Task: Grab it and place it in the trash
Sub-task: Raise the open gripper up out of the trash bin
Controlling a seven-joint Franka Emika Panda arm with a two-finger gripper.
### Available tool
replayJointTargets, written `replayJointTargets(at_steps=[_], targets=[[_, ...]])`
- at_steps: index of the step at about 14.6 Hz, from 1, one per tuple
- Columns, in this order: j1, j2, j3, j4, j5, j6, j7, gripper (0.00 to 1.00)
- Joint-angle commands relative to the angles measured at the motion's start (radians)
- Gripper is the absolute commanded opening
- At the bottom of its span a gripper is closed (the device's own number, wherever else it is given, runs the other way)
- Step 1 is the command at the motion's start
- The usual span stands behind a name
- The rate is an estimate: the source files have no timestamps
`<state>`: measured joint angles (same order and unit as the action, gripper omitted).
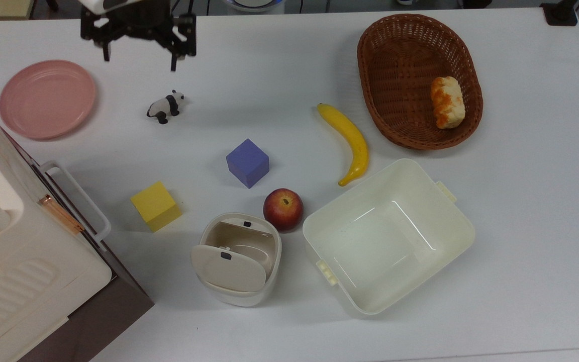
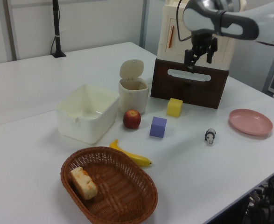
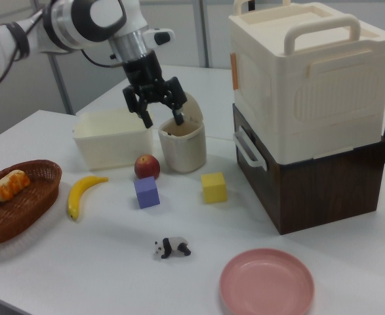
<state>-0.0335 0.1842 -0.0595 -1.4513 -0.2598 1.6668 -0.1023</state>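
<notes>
Hanging high above the surface [image 1: 279,60], the hand [image 1: 138,48] has its two dark fingers spread wide with nothing between them. In the top view it sits at the upper left edge, just above the panda figurine [image 1: 165,106] and to the upper right of the pink plate [image 1: 47,98]. In the left view the hand [image 2: 200,53] hovers in front of the cream box [image 2: 200,35] stacked on the dark brown case [image 2: 190,86]; in the right view the hand [image 3: 154,102] hangs in front of the bin [image 3: 182,141] and the square tub [image 3: 110,139].

The bin [image 1: 236,259] stands well apart from the hand in the top view, near the lower middle, with its oval lid [image 1: 229,269] flipped open and its beige inside partly exposed. The crumpled paper cannot be made out anywhere on the surface, and the part of the bin's inside that can be seen is too dim to tell if it lies there.

Just beside the bin are the red apple [image 1: 283,208] and the square tub [image 1: 387,236], with the yellow block [image 1: 155,205] on the top view's left of the bin and the purple block [image 1: 248,162] above it. Farther off lie the banana [image 1: 350,141] and the wicker basket [image 1: 385,100], which holds a piece of bread [image 1: 447,102].
</notes>
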Motion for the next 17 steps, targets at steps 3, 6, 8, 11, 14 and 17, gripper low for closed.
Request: replayJointTargets(at_steps=[3,6,8,11,14,17], targets=[[-0.003,-0.111,0.003,-0.058,0.109,-0.116,-0.017,1.00],[0.001,-0.117,0.004,-0.057,0.160,-0.182,-0.014,1.00],[0.001,-0.112,0.009,-0.049,0.204,-0.179,0.044,1.00],[0.003,-0.103,0.007,-0.049,0.211,-0.179,0.055,1.00],[0.004,-0.081,0.004,-0.038,0.234,-0.179,0.058,1.00],[-0.002,-0.097,0.004,-0.035,0.243,-0.187,0.058,1.00]])
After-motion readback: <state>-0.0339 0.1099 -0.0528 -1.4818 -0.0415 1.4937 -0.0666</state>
